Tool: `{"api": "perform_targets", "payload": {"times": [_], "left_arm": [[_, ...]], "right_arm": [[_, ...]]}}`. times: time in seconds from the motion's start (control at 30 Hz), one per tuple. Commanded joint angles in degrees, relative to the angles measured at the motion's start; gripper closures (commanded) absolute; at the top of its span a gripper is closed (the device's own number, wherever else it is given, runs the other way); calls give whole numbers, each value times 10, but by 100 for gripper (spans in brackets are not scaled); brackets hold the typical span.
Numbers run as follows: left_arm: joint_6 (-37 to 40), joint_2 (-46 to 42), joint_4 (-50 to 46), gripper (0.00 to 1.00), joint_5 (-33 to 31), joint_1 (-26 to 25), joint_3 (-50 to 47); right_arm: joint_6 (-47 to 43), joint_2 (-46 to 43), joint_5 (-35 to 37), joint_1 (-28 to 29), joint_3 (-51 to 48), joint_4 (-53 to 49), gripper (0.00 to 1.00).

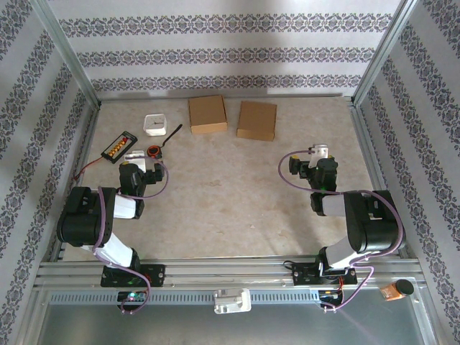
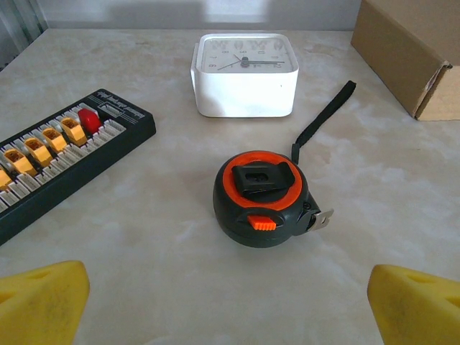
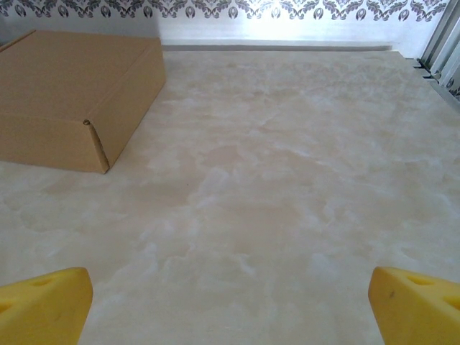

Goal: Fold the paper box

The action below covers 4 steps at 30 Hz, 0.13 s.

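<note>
While the right end effector (image 3: 230,310) gapes, a paper box (image 3: 72,93) lies ahead-left — apart.

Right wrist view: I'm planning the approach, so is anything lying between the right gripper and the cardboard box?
Nothing visible. Bare table lies between the open right gripper and the cardboard box, ahead to its left.

The left paper box (image 1: 207,113) and the right paper box (image 1: 256,119) lie flat at the far end of the worktop (image 1: 230,194), near each other but not touching. Both are plain brown cardboard, low, squarish and closed. The right one is turned slightly.
</note>
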Motion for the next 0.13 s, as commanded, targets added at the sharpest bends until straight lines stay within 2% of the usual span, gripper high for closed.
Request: {"api": "perform_targets", "payload": {"times": [0.0,0.1], "left_arm": [[-2,-2,18,0,-4,-5,4],[-2,-2,18,1,-4,-6,4]], "right_arm": [[3,-2,-6,-6,5,14,2],[3,-7,-5,-6,-3,24,2]]}}
